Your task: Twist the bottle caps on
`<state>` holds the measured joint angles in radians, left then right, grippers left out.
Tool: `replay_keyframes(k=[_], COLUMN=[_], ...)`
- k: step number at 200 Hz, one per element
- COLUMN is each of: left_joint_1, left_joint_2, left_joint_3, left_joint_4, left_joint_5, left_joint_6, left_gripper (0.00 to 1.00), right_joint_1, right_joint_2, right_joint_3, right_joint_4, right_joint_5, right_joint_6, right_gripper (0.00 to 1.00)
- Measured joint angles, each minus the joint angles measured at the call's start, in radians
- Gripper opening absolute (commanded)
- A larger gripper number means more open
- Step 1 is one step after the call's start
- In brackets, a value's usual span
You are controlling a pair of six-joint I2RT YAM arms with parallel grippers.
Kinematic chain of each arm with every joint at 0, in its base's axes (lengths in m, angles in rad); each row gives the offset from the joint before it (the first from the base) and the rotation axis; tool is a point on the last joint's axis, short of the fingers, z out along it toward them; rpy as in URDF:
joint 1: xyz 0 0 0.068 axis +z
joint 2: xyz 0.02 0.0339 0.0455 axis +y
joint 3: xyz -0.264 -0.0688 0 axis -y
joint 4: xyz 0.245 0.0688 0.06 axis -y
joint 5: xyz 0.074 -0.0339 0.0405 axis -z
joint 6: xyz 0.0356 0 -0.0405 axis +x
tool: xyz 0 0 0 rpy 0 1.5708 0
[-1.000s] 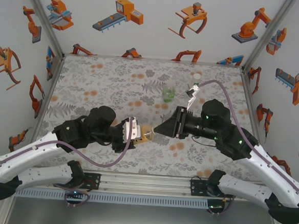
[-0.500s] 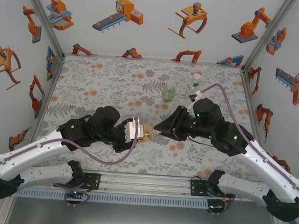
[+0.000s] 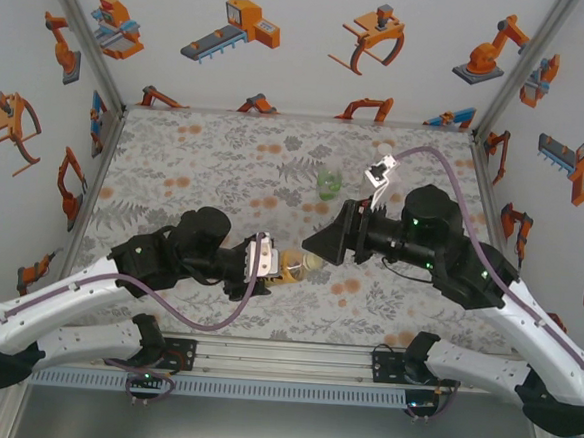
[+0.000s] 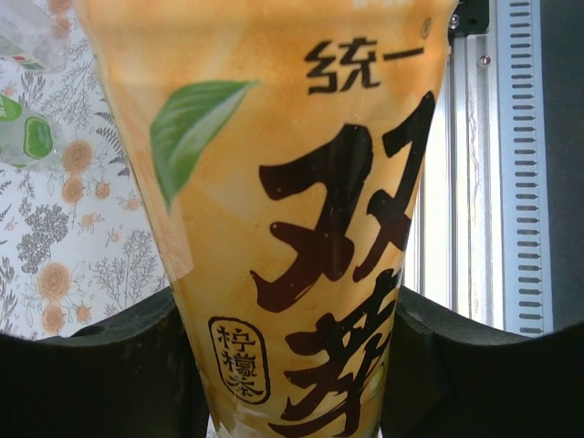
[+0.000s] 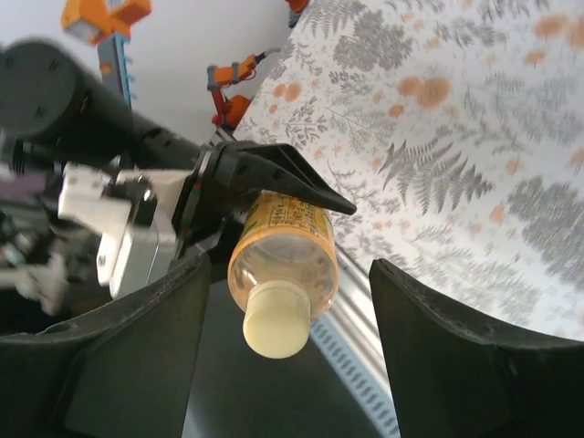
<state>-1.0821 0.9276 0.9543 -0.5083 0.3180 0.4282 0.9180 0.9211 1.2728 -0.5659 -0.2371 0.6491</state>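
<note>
My left gripper (image 3: 272, 262) is shut on the amber bottle (image 3: 291, 266) and holds it tilted off the table, neck towards the right arm. In the left wrist view the yellow label (image 4: 292, 182) sits between the two dark fingers (image 4: 91, 383). A pale yellowish cap (image 5: 273, 320) sits on the bottle's neck (image 5: 283, 251). My right gripper (image 5: 285, 356) is open, its jaws standing wide on either side of the cap without touching it. From above, the right gripper (image 3: 318, 249) is just right of the cap (image 3: 312, 264).
A squat green-tinted bottle (image 3: 329, 185) stands on the floral table behind the grippers. A clear bottle with a pale cap (image 3: 385, 145) stands farther back right, near the right arm's purple cable. The metal rail (image 3: 282, 364) runs along the near edge.
My right gripper has opened off the cap and drawn back a little to the right. The left gripper still holds the amber bottle in about the same place.
</note>
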Motion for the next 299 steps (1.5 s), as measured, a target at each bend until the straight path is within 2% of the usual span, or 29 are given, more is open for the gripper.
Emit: replay_keyframes(k=[21,47,66,83,111,152,190,225,250,299], left_joint_1=[0.0,0.0,0.0,0.0,0.0,0.0,0.0,0.0,0.0,-0.002], left_joint_2=[-0.003,-0.003,-0.003,-0.003,-0.004,-0.004,-0.004,-0.003,-0.003,-0.003], left_joint_3=[0.0,0.001,0.003,0.006,0.009,0.009,0.009,0.009,0.009,0.009], left_joint_4=[0.0,-0.005,-0.005,-0.007,-0.008,-0.008,-0.008,-0.011,-0.012,-0.024], left_joint_5=[0.009,0.017,0.021,0.023,0.024,0.035,0.042,0.045,0.048,0.045], left_joint_6=[0.0,0.0,0.0,0.0,0.0,0.0,0.0,0.003,0.007,0.008], left_gripper=[0.02,0.02,0.02,0.02,0.01,0.01,0.01,0.01,0.01,0.01], right_joint_1=[0.0,0.0,0.0,0.0,0.0,0.0,0.0,0.0,0.0,0.0], right_joint_2=[-0.003,0.013,0.014,0.013,0.011,0.021,0.026,0.025,0.025,0.024], right_joint_3=[0.024,0.082,0.092,0.088,0.069,0.055,0.048,0.035,0.034,0.024], right_joint_4=[0.001,-0.033,-0.06,-0.072,-0.078,-0.095,-0.111,-0.111,-0.111,-0.104], right_joint_5=[-0.092,-0.24,-0.33,-0.382,-0.429,-0.444,-0.447,-0.446,-0.441,-0.426], right_joint_6=[-0.208,-0.498,-0.695,-0.822,-0.964,-1.046,-1.069,-1.07,-1.071,-1.055], right_gripper=[0.61,0.52,0.52,0.56,0.53,0.48,0.42,0.41,0.35,0.13])
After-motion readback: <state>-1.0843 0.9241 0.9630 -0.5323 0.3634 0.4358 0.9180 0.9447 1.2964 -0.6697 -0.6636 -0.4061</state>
